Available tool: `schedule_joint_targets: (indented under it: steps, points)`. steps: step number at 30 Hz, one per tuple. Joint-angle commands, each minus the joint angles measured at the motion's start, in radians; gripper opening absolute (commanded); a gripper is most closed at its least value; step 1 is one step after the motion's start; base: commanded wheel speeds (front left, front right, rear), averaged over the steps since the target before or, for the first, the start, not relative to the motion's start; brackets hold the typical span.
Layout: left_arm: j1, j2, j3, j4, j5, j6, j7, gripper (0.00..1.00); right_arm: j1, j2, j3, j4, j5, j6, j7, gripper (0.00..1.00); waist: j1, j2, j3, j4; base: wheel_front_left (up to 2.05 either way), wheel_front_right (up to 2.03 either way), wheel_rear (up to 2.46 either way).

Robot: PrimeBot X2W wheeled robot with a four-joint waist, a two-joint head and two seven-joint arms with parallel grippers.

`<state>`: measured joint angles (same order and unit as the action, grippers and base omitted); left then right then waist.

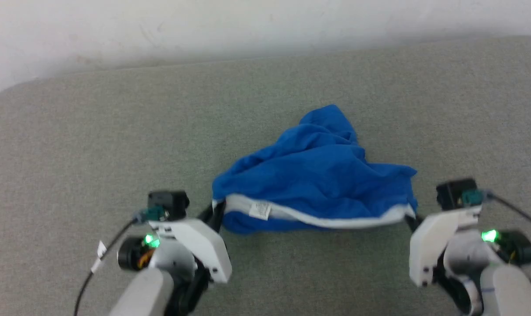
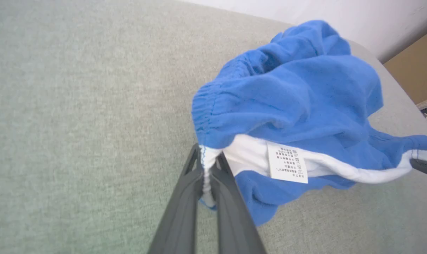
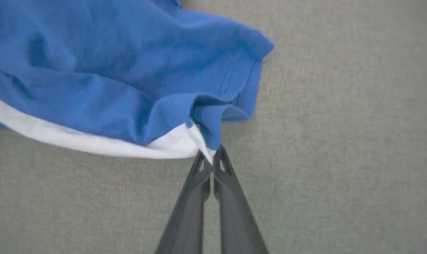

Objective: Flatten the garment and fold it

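The garment (image 1: 318, 175) is a crumpled royal-blue heap with a white band along its near edge and a small white label (image 1: 260, 210), lying mid-surface. My left gripper (image 1: 217, 213) is shut on the band's left end; in the left wrist view the white edge (image 2: 207, 165) sits pinched between the dark fingers (image 2: 185, 197). My right gripper (image 1: 409, 218) is shut on the band's right corner, and the right wrist view shows white and blue cloth (image 3: 209, 151) caught at the fingertips (image 3: 199, 169). The band stretches between both grippers. The garment (image 3: 111, 70) bunches up behind.
A grey-green fabric surface (image 1: 94, 145) spreads wide around the garment, with open room left, right and in front. A pale wall (image 1: 247, 26) runs along the far edge. In the left wrist view a tan floor patch (image 2: 418, 67) lies beyond the surface's rounded corner.
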<state>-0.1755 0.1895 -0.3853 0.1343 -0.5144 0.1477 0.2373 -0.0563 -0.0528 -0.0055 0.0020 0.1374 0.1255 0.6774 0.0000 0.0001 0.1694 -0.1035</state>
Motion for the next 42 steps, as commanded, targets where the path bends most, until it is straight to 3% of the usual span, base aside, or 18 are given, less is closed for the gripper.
schedule_joint_targets:
  steps: [1,5,10,17,21,27,33,37,42]
  points:
    - [-0.041,0.013,0.012,-0.024,-0.012,-0.017,-0.003,0.0,-0.05,0.003,0.002,-0.016,-0.015,0.005,-0.004,0.0,0.0,-0.0001,0.007,-0.006,0.0,0.0,0.0]
    - [-0.147,0.047,0.045,-0.084,-0.054,-0.071,0.036,0.0,-0.206,-0.006,0.025,-0.031,-0.04,0.005,0.009,0.0,0.0,-0.0001,0.036,-0.015,0.0,0.0,0.0]
    - [-0.357,0.084,0.114,-0.115,-0.148,-0.123,0.143,0.0,-0.482,-0.066,0.09,0.01,-0.017,0.005,0.034,0.0,0.0,-0.0001,0.109,-0.026,0.0,0.0,0.0]
    - [-0.693,0.11,0.196,-0.047,-0.195,-0.088,0.253,0.0,-0.902,-0.107,0.133,0.169,0.007,0.005,-0.013,0.0,0.0,-0.0001,0.234,-0.036,0.0,0.0,0.0]
    - [-0.875,0.126,0.234,0.021,-0.153,-0.059,0.207,0.0,-1.091,-0.103,0.122,0.252,-0.033,0.005,-0.096,0.0,0.0,-0.0001,0.288,-0.038,0.0,0.0,0.0]
    - [-1.071,0.115,0.303,0.1,-0.112,-0.039,0.016,0.0,-1.279,-0.075,0.072,0.33,-0.102,0.005,-0.264,0.0,0.0,-0.0001,0.325,-0.034,0.0,0.0,0.0]
    - [-1.128,0.119,0.331,0.182,-0.112,-0.087,-0.119,0.0,-1.328,-0.053,0.054,0.388,-0.133,0.005,-0.35,0.0,0.0,-0.0001,0.321,-0.019,0.0,0.0,0.0]
    - [-1.045,0.124,0.284,0.252,-0.102,-0.131,-0.104,0.0,-1.237,-0.059,0.093,0.421,-0.103,0.005,-0.308,0.0,0.0,-0.0001,0.309,0.002,0.0,0.0,0.0]
    - [-0.825,0.121,0.2,0.296,-0.089,-0.173,-0.048,0.0,-1.025,-0.105,0.191,0.411,0.004,0.005,-0.198,0.0,0.0,-0.0001,0.266,0.023,0.0,0.0,0.0]
